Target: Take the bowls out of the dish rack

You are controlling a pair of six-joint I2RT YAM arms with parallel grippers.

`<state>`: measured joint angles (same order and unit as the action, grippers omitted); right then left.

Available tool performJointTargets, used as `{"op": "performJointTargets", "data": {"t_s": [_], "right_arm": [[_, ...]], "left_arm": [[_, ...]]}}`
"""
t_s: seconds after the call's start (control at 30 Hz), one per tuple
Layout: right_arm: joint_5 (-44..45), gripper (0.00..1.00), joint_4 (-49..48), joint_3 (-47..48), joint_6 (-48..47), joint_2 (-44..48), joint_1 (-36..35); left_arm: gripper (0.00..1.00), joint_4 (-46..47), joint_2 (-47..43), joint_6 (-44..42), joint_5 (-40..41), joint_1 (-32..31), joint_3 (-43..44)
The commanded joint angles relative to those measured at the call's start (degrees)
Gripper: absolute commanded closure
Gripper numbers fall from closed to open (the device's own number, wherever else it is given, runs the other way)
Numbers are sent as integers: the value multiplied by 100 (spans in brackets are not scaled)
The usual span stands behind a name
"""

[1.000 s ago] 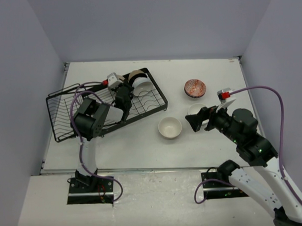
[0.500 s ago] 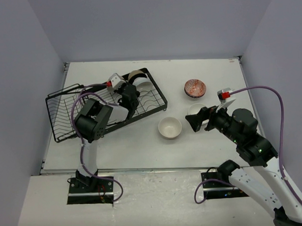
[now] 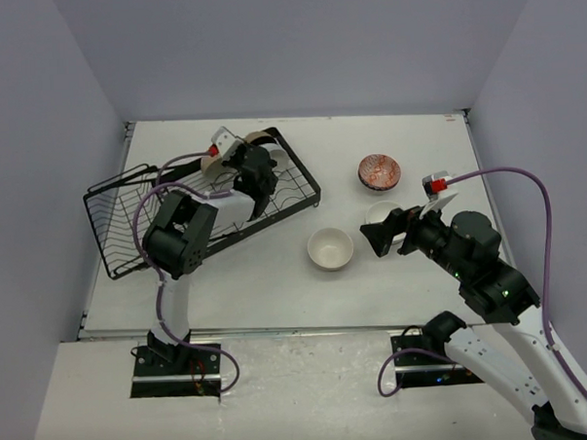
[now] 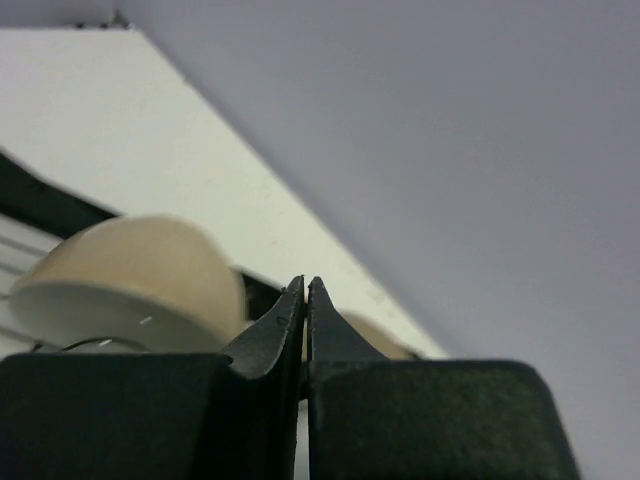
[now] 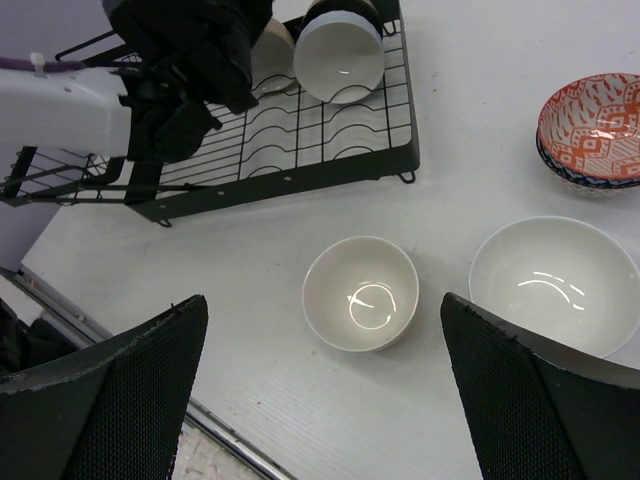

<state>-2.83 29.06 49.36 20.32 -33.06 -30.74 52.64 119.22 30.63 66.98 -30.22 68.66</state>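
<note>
The left claw (image 4: 305,295) is pinched fully shut with nothing between its tips, so no bowl is in it. Over the last second it has mainly risen, staying near the far end of the dish rack (image 5: 300,187). It now sits right beside the beige bowl (image 4: 130,275) that leans there, near an upright white bowl (image 5: 340,52) propped on edge in the slots. The rack has moved with it: the whole frame has swung a little, its near right corner pulling away from the small white bowl (image 3: 330,248) on the surface (image 3: 257,280). To my eye the arm is nudging the rack rather than lifting anything, so the unloading has not advanced. The claw would have to open before it could take the beige bowl.

Three bowls are already out on the right half of the surface, each apart from the others: the small white one, a wider white bowl (image 5: 553,285) and the orange-patterned bowl (image 5: 595,130). At least two remain in the rack.

The left arm stands folded, its elbow over the basket end and its forearm stretched along the rack. The wrist is tipped so far that its camera sees mostly wall. The right claw (image 3: 375,239) has not stirred — spread wide, empty, hovering above the two white bowls, its arm bent back toward the near right corner.
</note>
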Motion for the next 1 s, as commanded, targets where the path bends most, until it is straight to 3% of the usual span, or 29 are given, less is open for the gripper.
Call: {"op": "performJointTargets", "data": {"t_s": [0.0,0.37,0.5,0.53,0.6,0.63,0.67,0.73,0.83,0.97], "right_arm": [[-148,1,-181,-23,-89,-69,-37],[-174,1,-181,-32,-89,-52,-46],[-148,1,-260,-50,-72,-104,-46],[-122,1,-295,-67,-63,-130,-46],[-43,1,-383,-93,-45,-148,-46],[54,1,-531,-163,-28,-183,-37],[107,1,-620,-242,-2,-209,-37],[64,1,-769,-252,34,-306,-20],[-356,1,-892,-120,244,-569,-11],[-1393,1,-1971,-111,1314,-1165,-20]], "left_arm": [[100,942,-514,-444,281,42,947],[100,818,-750,-542,142,16,737],[100,-1003,-1636,100,-606,-10,386],[96,-1315,-2196,188,-746,-11,298],[74,-1965,-2778,259,-1405,-19,218],[49,-2952,-3303,381,-1546,-19,357],[38,-4058,-3570,478,-1809,-19,480],[10,-4891,-4314,549,-2013,-19,621],[0,-6202,-5625,987,-2215,-19,290],[0,-7115,-7340,1225,-2646,-19,-379]]}}
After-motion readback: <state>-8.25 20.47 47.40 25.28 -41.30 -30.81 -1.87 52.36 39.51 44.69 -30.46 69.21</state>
